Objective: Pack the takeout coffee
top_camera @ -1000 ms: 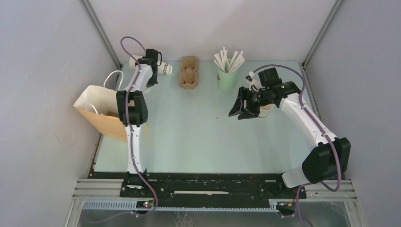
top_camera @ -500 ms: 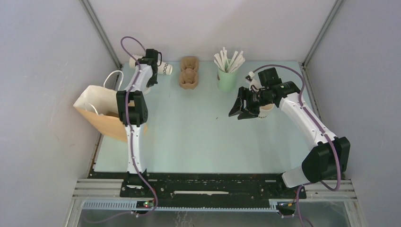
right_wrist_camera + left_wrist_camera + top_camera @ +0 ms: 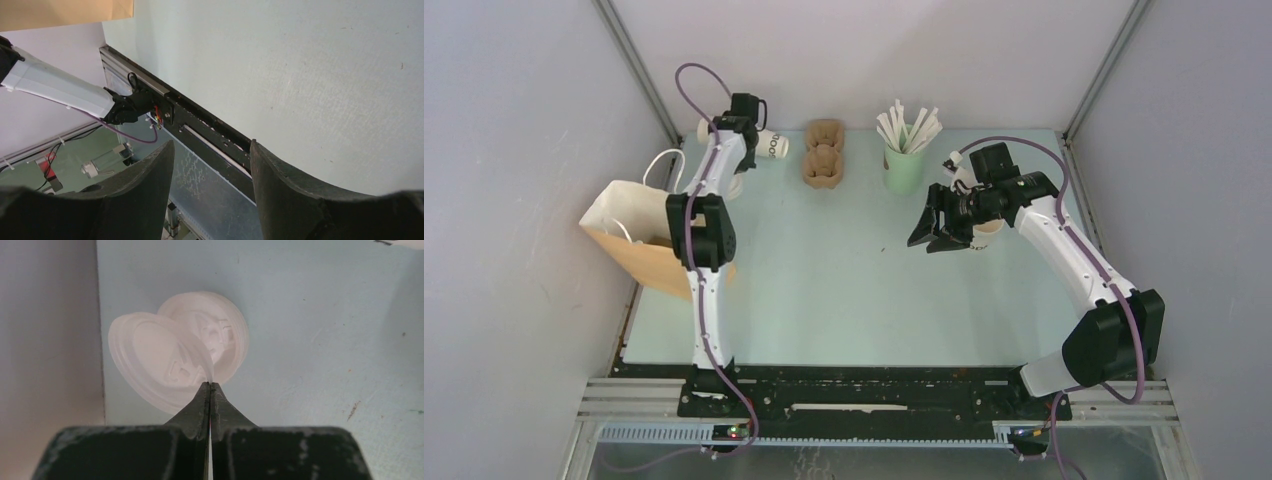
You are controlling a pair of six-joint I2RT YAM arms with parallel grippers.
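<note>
My left gripper [image 3: 210, 385] is shut on the rim of a white round lid [image 3: 155, 360]. The lid hangs tilted above a short stack of like lids [image 3: 220, 332] at the table's back left corner. Under my right wrist stands a small cream-white paper cup [image 3: 987, 232], mostly hidden by the arm. My right gripper [image 3: 936, 228] hovers to the cup's left with its jaws wide apart. In the right wrist view the right gripper [image 3: 211, 145] has nothing between its fingers and faces the table's front rail.
A brown paper bag [image 3: 639, 240] with white handles stands open at the left edge. Along the back are a lying stack of nested cups [image 3: 769, 145], a brown pulp cup carrier [image 3: 824, 153] and a pale green cup of white sticks [image 3: 904, 160].
My left gripper has closed fully on the lid's rim and the left wrist has risen slightly. The right arm has not moved.
</note>
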